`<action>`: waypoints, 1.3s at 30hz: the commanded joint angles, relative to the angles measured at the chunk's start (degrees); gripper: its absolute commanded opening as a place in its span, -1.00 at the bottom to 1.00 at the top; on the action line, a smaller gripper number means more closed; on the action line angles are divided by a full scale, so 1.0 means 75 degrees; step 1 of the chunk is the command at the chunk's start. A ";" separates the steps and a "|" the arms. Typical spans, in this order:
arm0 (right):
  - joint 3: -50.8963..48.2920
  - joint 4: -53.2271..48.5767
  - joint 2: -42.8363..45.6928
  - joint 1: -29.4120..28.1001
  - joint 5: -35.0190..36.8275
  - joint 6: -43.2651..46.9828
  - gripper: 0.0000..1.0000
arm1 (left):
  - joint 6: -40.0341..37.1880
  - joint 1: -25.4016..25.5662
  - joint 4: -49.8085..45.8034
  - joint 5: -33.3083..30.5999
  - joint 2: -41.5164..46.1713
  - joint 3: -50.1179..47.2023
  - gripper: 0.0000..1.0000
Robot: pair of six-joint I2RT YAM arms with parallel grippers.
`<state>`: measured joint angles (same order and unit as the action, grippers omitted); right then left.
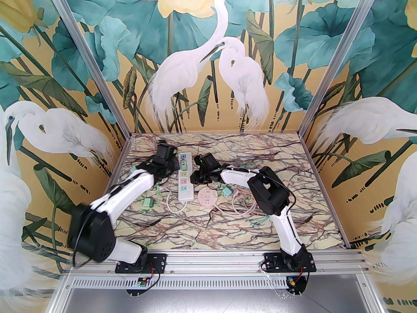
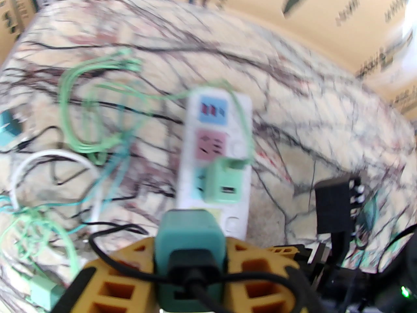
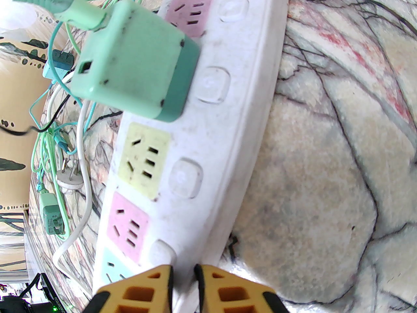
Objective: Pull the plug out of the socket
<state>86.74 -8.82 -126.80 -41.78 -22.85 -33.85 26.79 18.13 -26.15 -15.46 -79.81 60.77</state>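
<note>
A long white plastic power strip with pastel socket faces lies on the veined marble-patterned tabletop and serves as the landmark. A light green cube-shaped plug with a darker teal base sits on the strip in the third socket from its far end, a pale green cable running from its top. The yellow and pink sockets on the near side of that cube stand bare. The left gripper is to the left of the strip's far half, and its yellow honeycomb fingers are clamped on either side of a dark teal block-shaped plug with a black cable looping across it. The left wrist view is blurred, so whether this plug touches the strip cannot be told there. The right gripper is by the strip's middle, just beside a switch button, its fingers drawn almost together with only a slit between them and nothing pinched. A round pink socket disc lies just right of the strip's near end. A small green adapter sits to the strip's left among loose green cords.
</note>
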 commanded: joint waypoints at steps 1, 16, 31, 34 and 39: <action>-0.0280 -0.0974 -0.0683 -0.0179 0.0328 0.0071 -0.58 | 0.0372 -0.0451 -0.0247 0.0239 0.0646 -0.0521 -0.64; -0.0320 -0.0952 -0.0569 -0.0238 0.0360 0.0094 -0.58 | 0.2049 -0.4008 0.0020 0.1143 0.2329 -0.2717 -0.64; -0.0373 -0.0945 -0.0506 -0.0230 0.0398 0.0105 -0.58 | 0.2703 -0.5895 0.1257 0.3441 0.0561 -0.2920 -0.52; -0.0352 -0.0933 -0.0530 -0.0230 0.0398 0.0104 -0.58 | 0.2782 -0.6048 0.1254 0.3503 0.0365 -0.2920 -0.43; -0.0346 -0.0946 -0.0560 -0.0239 0.0392 0.0102 -0.58 | 0.2815 -0.6061 0.1338 0.3518 0.0434 -0.2984 -0.28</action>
<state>86.74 -8.78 -126.76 -42.02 -22.33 -33.85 47.24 -26.96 -17.93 9.41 -76.73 37.98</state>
